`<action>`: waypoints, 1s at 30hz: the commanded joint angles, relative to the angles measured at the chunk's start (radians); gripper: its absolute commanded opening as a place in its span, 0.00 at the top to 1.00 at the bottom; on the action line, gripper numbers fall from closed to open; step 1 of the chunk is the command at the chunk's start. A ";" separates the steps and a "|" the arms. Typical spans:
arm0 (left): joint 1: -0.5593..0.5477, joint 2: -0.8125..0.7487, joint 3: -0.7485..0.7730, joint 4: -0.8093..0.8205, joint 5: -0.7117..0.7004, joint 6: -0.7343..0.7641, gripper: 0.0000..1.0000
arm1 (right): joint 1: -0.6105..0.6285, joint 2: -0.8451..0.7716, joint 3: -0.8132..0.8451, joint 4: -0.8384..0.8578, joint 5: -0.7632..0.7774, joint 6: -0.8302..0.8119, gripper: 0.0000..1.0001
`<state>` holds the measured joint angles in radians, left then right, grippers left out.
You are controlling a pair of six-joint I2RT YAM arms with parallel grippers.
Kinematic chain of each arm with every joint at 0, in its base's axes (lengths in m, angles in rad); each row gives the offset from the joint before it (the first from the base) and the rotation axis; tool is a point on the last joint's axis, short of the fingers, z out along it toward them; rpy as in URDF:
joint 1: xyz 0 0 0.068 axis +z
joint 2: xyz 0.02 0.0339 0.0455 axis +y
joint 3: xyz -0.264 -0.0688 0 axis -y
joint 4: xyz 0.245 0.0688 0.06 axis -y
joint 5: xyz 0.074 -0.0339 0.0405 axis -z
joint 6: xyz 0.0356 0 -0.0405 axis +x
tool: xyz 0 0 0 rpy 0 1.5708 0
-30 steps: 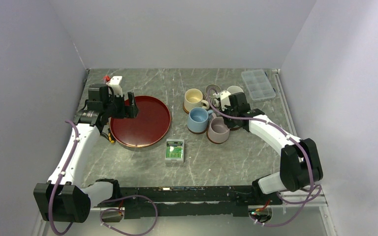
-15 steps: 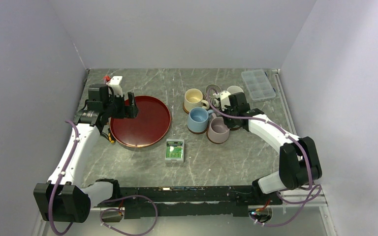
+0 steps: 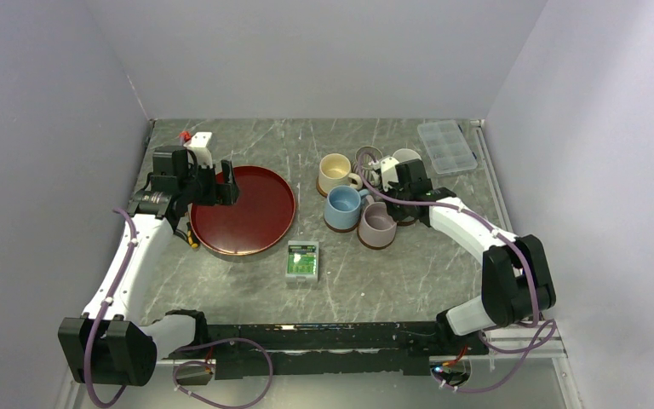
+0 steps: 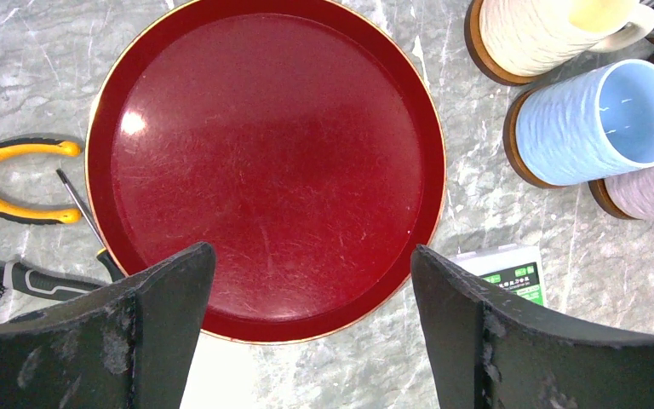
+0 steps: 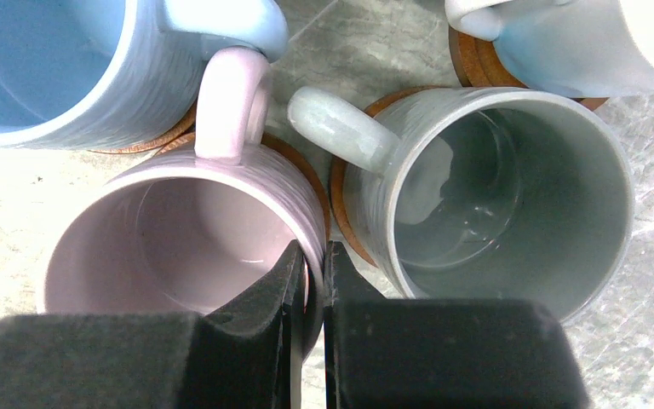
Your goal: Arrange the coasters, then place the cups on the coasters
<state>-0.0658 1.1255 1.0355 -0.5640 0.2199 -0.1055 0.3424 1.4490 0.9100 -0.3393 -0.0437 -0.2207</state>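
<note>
Several cups cluster right of centre: cream, light blue, mauve-pink, striped and white. In the right wrist view the mauve-pink cup and the grey-green cup each stand on a reddish-brown coaster. Coasters also show under the blue cup and the cream cup. My right gripper is shut on the pink cup's near rim, one finger inside and one outside. At the left edge of the red tray, my left gripper hangs open and empty.
A green-and-white box lies in front of the tray. Yellow-handled pliers and a screwdriver lie left of the tray. A clear compartment box sits at the back right.
</note>
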 commanded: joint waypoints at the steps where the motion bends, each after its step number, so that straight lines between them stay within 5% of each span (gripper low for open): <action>1: 0.004 -0.012 -0.003 0.030 0.001 0.015 0.10 | -0.005 0.006 0.056 0.092 -0.004 -0.007 1.00; 8: 0.004 -0.014 -0.003 0.030 0.003 0.015 0.10 | -0.004 0.037 0.087 0.053 0.031 0.013 0.99; 16: 0.004 -0.019 -0.005 0.030 0.001 0.017 0.09 | -0.003 -0.002 0.079 0.059 0.015 0.033 0.66; 25: 0.004 -0.038 -0.013 0.042 -0.019 0.003 0.07 | -0.004 -0.119 0.075 0.056 -0.006 0.051 0.45; 27: 0.005 -0.048 -0.015 0.042 -0.052 -0.007 0.07 | -0.004 -0.147 0.076 0.059 -0.011 0.064 0.32; 28: 0.005 -0.054 -0.016 0.044 -0.068 -0.011 0.07 | -0.005 -0.159 0.081 0.057 -0.010 0.077 0.08; 30: 0.006 -0.070 -0.022 0.052 -0.104 -0.026 0.06 | -0.006 -0.178 0.101 0.041 -0.007 0.107 0.01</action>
<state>-0.0658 1.1057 1.0187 -0.5587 0.1856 -0.1097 0.3416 1.3300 0.9493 -0.3283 -0.0460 -0.1570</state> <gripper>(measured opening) 0.932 0.934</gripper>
